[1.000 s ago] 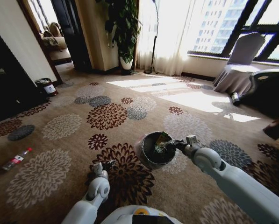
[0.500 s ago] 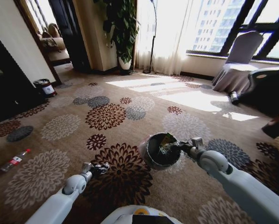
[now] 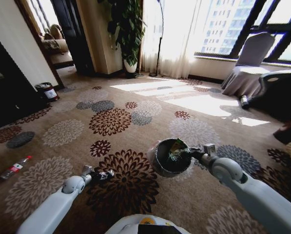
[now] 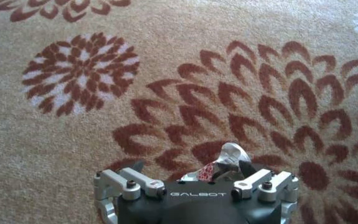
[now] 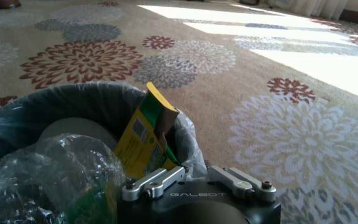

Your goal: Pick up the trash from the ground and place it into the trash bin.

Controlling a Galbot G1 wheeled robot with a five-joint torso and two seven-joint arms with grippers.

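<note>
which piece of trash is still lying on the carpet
The bottle at far left. So is the red-and-white bag, between the left gripper's open fingers; the green wrapper is at the bin, by the right gripper.

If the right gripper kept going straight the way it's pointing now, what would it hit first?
Probably the green-and-yellow wrapper in the bin, then the lined trash bin interior; the right gripper already sits at the rim, though depth is unclear.

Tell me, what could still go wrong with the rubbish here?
The green wrapper in the bin stands tall against the trash bin rim, so it might tip out onto the carpet. The left gripper is still open around a small red-and-white scrap and is short of the bin, so it could slip. A bottle lies far off.
</note>
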